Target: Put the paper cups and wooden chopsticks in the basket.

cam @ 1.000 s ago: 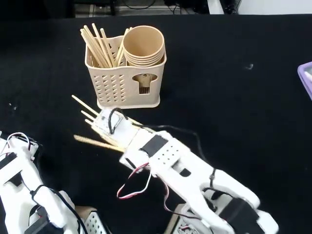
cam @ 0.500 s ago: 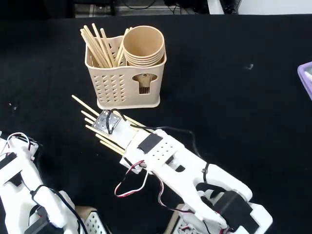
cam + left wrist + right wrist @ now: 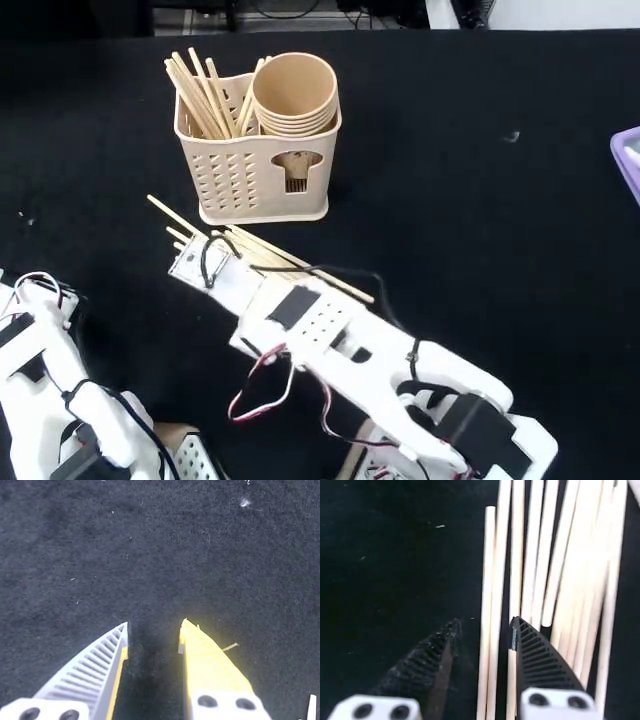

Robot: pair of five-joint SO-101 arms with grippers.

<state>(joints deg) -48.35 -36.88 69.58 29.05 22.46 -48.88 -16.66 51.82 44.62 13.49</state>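
Observation:
A beige slotted basket (image 3: 255,165) stands at the back left. It holds stacked paper cups (image 3: 294,92) and several wooden chopsticks (image 3: 203,92). More chopsticks (image 3: 262,252) lie loose on the black table in front of it. My right arm reaches from the front over these loose sticks, its wrist low above them. My right gripper (image 3: 485,622) is open, its jaws straddling two chopsticks (image 3: 492,575), while the other sticks (image 3: 570,570) lie just outside one finger (image 3: 540,660). My left gripper (image 3: 154,624) hangs open over bare cloth at the front left, holding nothing.
A purple object (image 3: 627,160) sits at the right edge of the table. My left arm (image 3: 45,385) stays folded at the front left corner. Bare black cloth (image 3: 480,200) spreads right of the basket.
My right arm has swung left across the loose chopsticks. More of the sticks now show on its basket side. The left arm has kept still.

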